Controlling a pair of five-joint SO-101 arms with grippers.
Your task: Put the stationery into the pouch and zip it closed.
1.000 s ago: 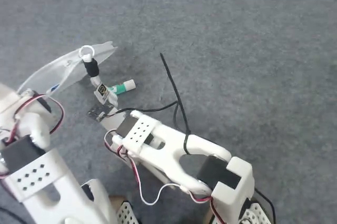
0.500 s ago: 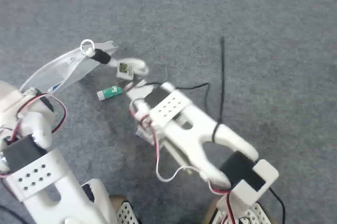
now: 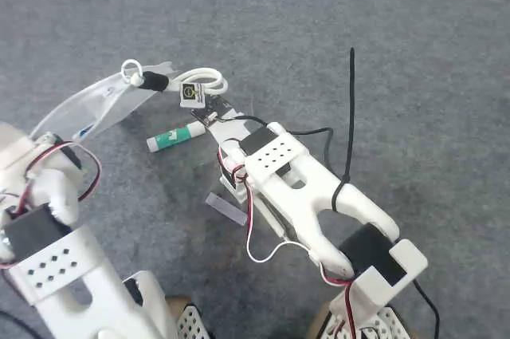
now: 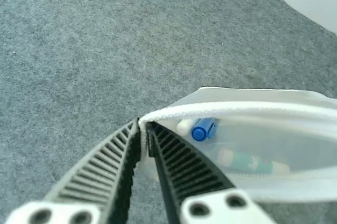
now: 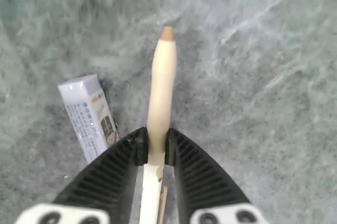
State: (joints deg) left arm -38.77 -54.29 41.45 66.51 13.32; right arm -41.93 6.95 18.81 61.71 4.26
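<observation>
The translucent white pouch [image 3: 103, 104] lies at the left, mouth open. My left gripper [image 4: 142, 126] is shut on its rim [image 3: 49, 141]. A blue-capped pen [image 4: 202, 129] lies inside it. My right gripper [image 5: 156, 139] is shut on a cream pencil [image 5: 163, 76] with a brown tip, held just above the carpet. A white wrapped eraser [image 5: 92, 116] lies beside that gripper, seen as a pale strip [image 3: 227, 209] under the right arm [image 3: 275, 159]. A green-and-white marker [image 3: 175, 137] lies loose on the carpet near the pouch.
At the pouch's far end are a ring [image 3: 130, 72], a black pull [image 3: 155, 81], a white cord loop [image 3: 203, 77] and a small tag [image 3: 189, 93]. A black cable [image 3: 351, 116] rises off the right arm. Grey carpet stretches open to the right and back.
The right arm has swung to the right and farther from the front edge. The black pull and tag turned from hanging toward the front to pointing right. The marker stayed in place and the eraser came out from under the arm.
</observation>
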